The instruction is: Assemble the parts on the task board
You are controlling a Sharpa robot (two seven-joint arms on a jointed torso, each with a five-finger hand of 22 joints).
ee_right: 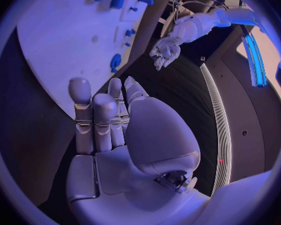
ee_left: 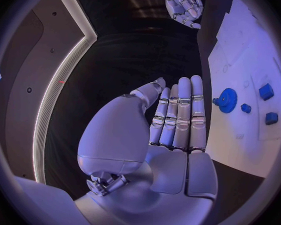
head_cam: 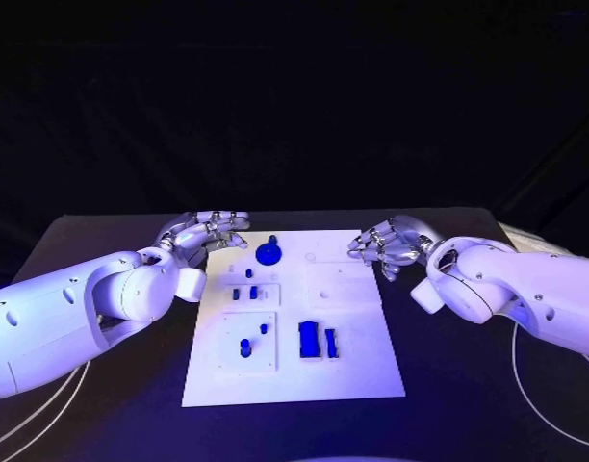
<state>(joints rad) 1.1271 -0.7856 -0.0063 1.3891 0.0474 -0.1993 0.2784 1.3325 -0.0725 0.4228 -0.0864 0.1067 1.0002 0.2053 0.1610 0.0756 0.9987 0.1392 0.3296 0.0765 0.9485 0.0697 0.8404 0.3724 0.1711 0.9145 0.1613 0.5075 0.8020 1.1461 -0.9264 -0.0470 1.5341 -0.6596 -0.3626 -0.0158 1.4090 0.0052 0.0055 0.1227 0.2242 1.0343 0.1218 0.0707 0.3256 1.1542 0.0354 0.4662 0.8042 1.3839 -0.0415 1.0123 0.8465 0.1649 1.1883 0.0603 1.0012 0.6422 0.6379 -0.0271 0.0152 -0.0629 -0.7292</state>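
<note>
Parts are the first thing we look at: a blue gear (head_cam: 268, 254) stands at the far end of the task board (head_cam: 357, 371), just beside the fingertips of the left hand (head_cam: 206, 231) and across the board from the right hand (head_cam: 389, 243). Some small blue pegs (head_cam: 244, 293) sit in the plate in front of the gear, nearer to the robot than both hands. Two blue blocks (head_cam: 317, 340) lie side by side still closer to the robot, well apart from either hand, next to a small blue knob (head_cam: 246, 346).

We judge that the work is at an early stage or between two steps, because we cannot tell which pieces are already seated and which only lie loose.

Both hands hold nothing. In the wrist views the left hand's fingers (ee_left: 181, 115) are stretched out straight and together, and the right hand's fingers (ee_right: 100, 120) are partly curled. The left hand hovers at the far left corner of the board, the right hand at the far right corner.
</note>
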